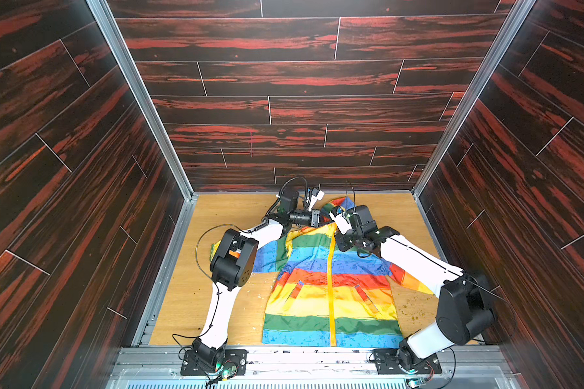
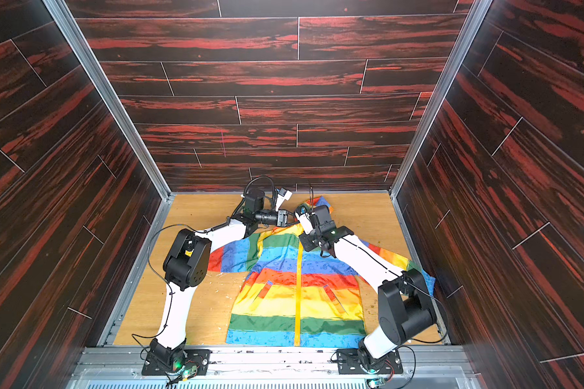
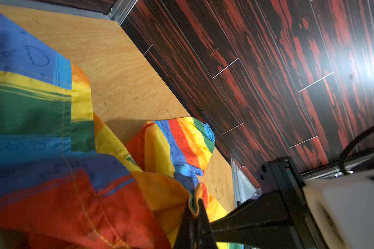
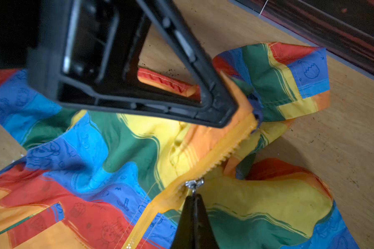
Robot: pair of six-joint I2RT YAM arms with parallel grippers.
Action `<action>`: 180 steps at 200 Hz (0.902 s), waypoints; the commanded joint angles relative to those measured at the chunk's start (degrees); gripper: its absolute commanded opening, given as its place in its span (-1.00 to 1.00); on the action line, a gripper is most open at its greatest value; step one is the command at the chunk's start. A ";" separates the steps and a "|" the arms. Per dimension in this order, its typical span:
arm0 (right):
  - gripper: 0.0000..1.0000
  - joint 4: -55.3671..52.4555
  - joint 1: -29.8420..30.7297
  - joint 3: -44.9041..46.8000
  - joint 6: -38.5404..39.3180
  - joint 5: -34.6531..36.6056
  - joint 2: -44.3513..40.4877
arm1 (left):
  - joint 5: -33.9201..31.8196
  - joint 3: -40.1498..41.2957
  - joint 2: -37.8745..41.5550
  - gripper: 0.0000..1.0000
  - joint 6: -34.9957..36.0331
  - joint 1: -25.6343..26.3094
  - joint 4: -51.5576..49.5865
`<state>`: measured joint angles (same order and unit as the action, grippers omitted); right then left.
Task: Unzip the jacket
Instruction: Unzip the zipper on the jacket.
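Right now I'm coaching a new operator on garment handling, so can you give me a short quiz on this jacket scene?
1. True or false: the right claw is shut on the zipper pull.
2. Which part of the jacket does the left claw pinch?
A. the bottom hem
B. the collar edge beside the zipper's top
C. a sleeve cuff
3. Fill in: the yellow zipper is parted only between the slider and the ___; below the slider it is closed.

Key: 1 true; 2 B; 3 collar.
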<state>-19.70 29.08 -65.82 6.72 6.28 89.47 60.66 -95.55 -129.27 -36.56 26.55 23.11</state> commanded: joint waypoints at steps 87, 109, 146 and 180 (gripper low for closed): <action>-1.00 -8.69 4.98 4.26 -2.87 0.09 -2.03 | -5.16 -0.78 2.70 -1.00 -9.07 -2.90 15.67; -1.00 -10.21 6.06 4.74 -1.03 0.26 -2.43 | -5.82 -1.15 2.56 -1.00 -8.53 -2.88 14.34; -1.00 -14.85 9.24 5.03 -0.73 2.49 -2.36 | -6.17 -2.73 1.74 -1.00 -8.20 -2.90 12.41; -1.00 -17.88 12.53 4.65 -1.27 6.37 -1.80 | -6.61 -2.78 1.35 -1.00 -8.35 -2.90 12.39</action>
<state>-30.70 39.35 -61.34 5.41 11.33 87.15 56.71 -95.68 -129.29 -44.45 24.49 32.38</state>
